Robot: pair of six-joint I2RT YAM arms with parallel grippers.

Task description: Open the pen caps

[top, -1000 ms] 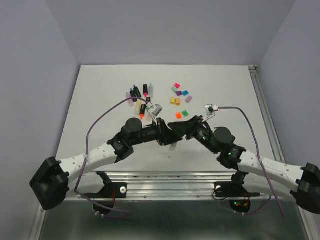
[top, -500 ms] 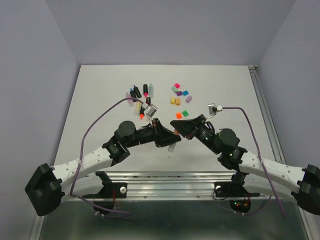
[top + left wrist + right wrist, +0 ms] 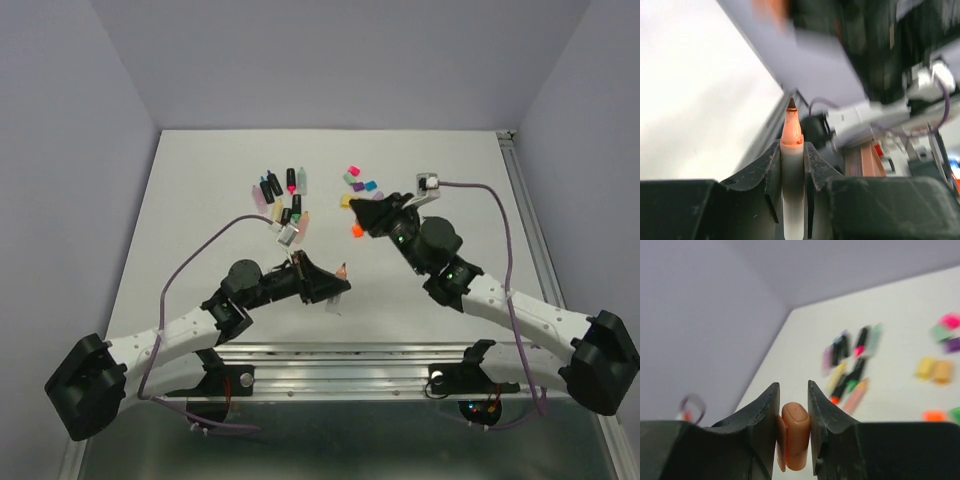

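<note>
A: We're seeing the left gripper point(image 3: 791, 150) clamping a pale pen point(image 3: 792, 200). Its orange tip is poking bare above the jaws, held up near the front edge of the table point(image 3: 200, 220).

B: And we're watching the right gripper point(image 3: 793, 387) pinching a peach cap point(image 3: 795, 437) between its pads. It's hanging over the loose caps point(image 3: 360, 185) at the back right, so this cap's off, by our reckoning.

A: What are we worrying about from here?

B: The drop. The cap is sitting close to the fingertips. If the jaws are opening from this height, we're risking it bouncing and rolling towards the pens point(image 3: 280, 195), or away from the pile altogether.

A: And we're eyeing that wet tip too.

B: Right. If the left arm is lowering tip-first, we're looking at ink smearing on the table, or the tip crushing. Coming down among the other pens, it's also liable to be knocking them about.
</note>
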